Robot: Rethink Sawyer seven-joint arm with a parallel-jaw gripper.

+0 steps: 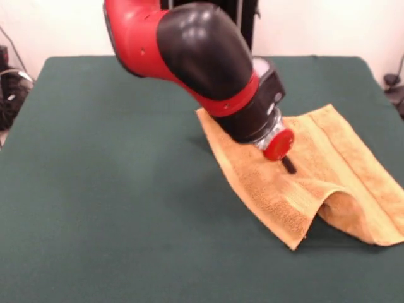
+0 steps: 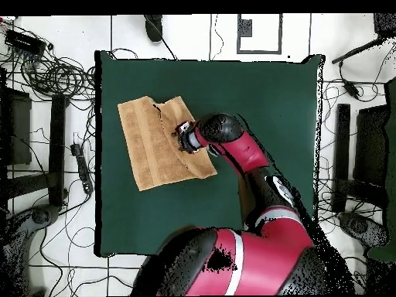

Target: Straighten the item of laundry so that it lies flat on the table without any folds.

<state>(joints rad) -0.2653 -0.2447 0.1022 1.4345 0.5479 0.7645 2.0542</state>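
Front view, orange-tan towel (image 1: 328, 170) humped with a fold, end effector (image 1: 288, 164) touching it, grip unclear

Towel (image 1: 328, 170) on table (image 1: 113, 189); pincer (image 1: 288, 165) on towel.

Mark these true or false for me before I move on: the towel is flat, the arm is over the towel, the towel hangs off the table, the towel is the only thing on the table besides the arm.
1. The towel lies fully flat. False: a raised fold humps up along its near edge in the front view.
2. The gripper is down at the towel's surface. True: it points down onto the cloth near the middle.
3. The towel hangs over the edge of the table. False: in the overhead view the whole towel lies on the green top.
4. Nothing else sits on the table. True: only towel and arm show.
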